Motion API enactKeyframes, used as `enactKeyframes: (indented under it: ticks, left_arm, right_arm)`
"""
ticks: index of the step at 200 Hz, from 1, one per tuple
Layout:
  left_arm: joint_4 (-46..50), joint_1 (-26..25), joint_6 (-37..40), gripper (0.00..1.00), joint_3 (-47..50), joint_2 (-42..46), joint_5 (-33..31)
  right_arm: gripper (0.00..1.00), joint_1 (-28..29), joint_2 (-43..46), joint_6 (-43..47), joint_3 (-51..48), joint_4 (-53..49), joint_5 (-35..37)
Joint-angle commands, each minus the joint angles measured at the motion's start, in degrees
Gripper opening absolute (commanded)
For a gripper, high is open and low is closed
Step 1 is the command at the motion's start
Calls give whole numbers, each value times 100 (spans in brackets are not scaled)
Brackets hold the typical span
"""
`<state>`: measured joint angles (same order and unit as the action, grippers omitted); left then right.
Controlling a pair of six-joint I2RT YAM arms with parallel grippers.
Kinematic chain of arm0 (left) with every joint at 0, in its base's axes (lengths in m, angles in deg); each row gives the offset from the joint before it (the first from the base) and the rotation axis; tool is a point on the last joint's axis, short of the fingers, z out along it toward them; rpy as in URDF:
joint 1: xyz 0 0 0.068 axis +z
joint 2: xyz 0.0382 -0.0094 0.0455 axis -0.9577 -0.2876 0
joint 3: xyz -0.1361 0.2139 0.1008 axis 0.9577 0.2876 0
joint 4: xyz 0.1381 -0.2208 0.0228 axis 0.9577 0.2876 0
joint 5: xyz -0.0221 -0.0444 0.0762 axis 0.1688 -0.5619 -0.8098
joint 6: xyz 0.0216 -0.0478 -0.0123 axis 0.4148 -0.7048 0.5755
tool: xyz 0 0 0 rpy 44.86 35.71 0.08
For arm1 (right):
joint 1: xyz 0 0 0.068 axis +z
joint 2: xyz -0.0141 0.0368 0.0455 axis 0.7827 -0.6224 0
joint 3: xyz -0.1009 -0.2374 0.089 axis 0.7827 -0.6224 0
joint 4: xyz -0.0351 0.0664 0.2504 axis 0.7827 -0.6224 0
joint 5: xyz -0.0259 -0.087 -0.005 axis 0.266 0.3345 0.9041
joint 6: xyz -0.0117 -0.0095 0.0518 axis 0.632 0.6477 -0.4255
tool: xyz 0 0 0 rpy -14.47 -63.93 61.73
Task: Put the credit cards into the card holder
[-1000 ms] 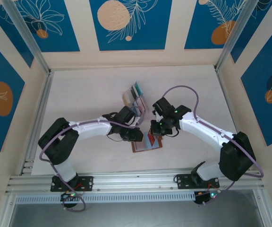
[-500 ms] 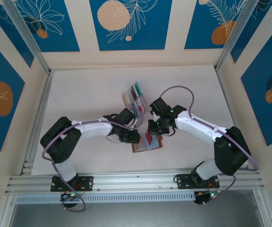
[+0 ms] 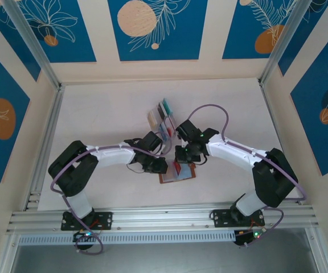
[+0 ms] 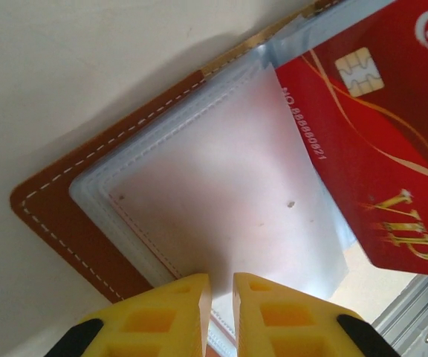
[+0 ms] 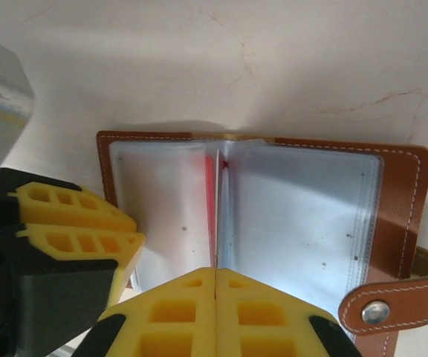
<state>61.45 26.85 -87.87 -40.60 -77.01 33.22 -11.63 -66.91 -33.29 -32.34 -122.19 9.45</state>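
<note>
1. Top external view: the card holder (image 3: 176, 177) is lying open on the desk (image 3: 107, 119), close to the arm bases, with both claws meeting over it. A clear rack (image 3: 163, 116) holding more credit cards (image 3: 165, 108) is standing just behind it.
2. The left claw (image 4: 218, 297) is at the edge of one clear pocket leaf of the card holder, its yellow fingers (image 4: 162, 312) sitting almost together.
3. The right claw (image 5: 215, 286) is pressing its fingers together on a red card (image 5: 211, 193), holding it edge-on with its far end reaching the holder's centre fold.
4. The snap tab (image 5: 392, 305) is sticking out past the holder's right-hand leaf in the right wrist view.
</note>
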Motion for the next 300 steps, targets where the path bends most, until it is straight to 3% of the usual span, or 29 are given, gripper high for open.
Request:
enactKeyframes:
  ticks: [1, 30, 95, 123, 155, 217, 300]
  left_arm:
    - [192, -41, 82, 17, 165, 62, -161]
    - [198, -40, 77, 17, 174, 87, -174]
    - [168, -35, 68, 17, 166, 93, -144]
    - [186, -34, 72, 17, 166, 97, -154]
    - [202, 5, 78, 17, 199, 114, -133]
    - [400, 396, 228, 17, 52, 446, 208]
    - [553, 41, 0, 19, -727, 494, 305]
  right_arm:
    - [0, 90, -139, -131, -138, 84, 96]
    - [0, 174, -245, -134, -129, 95, 32]
    - [13, 196, -502, -37, -52, -3, -63]
    - [12, 204, -622, -4, 11, -27, -122]
    - [0, 205, -488, 32, 29, -104, -80]
    - [0, -44, -462, -114, -322, -168, -68]
    - [0, -142, -392, -187, -320, -34, -317]
